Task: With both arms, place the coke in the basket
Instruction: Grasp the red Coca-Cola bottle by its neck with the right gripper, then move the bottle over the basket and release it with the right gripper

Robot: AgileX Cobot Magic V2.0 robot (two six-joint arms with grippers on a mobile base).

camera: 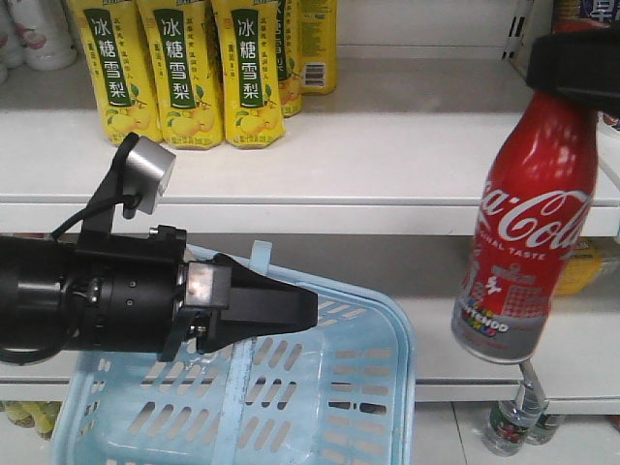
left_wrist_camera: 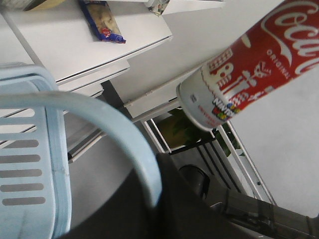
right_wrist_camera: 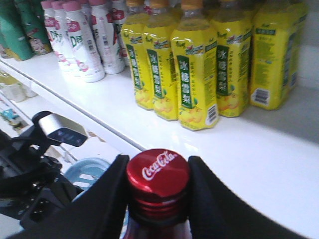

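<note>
The coke (camera: 528,232) is a red bottle-shaped can with white script and a silver base. It hangs tilted in the air, right of the basket, in front of the shelves. My right gripper (camera: 581,68) is shut on its red cap (right_wrist_camera: 158,172), one finger on each side. The can's lower half shows in the left wrist view (left_wrist_camera: 249,69). The light blue basket (camera: 373,397) hangs low at the left. My left gripper (camera: 305,308) is shut on its curved handle (left_wrist_camera: 124,129), which runs into the dark jaws.
White shelves (camera: 387,165) stand behind, with yellow drink bottles (camera: 174,68) and white bottles (right_wrist_camera: 84,45) on them. Small bottles (camera: 509,426) stand on the lowest shelf, below the can. A blue snack pack (left_wrist_camera: 102,20) lies on a shelf.
</note>
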